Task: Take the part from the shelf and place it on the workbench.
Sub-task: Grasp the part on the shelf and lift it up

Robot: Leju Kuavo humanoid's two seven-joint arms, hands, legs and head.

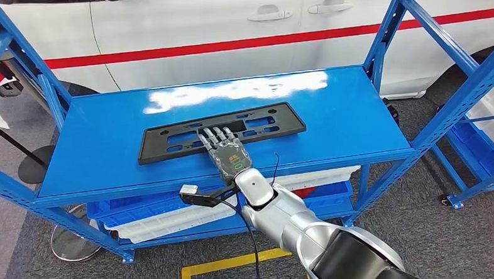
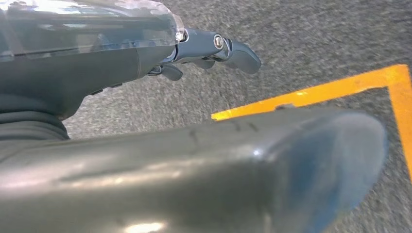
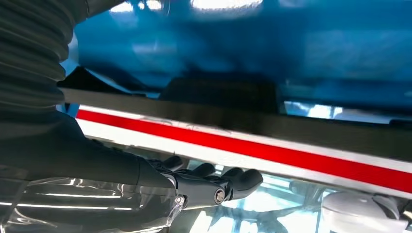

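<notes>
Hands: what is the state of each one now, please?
Left hand: holds nothing, fingers extended, hanging over the floor.
Right hand: hovers above the part, fingers extended; holds nothing.

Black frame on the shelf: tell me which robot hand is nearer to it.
Right. The right robot hand hovers with its fingers above the black frame. The left robot hand hangs over grey floor, away from the shelf.
</notes>
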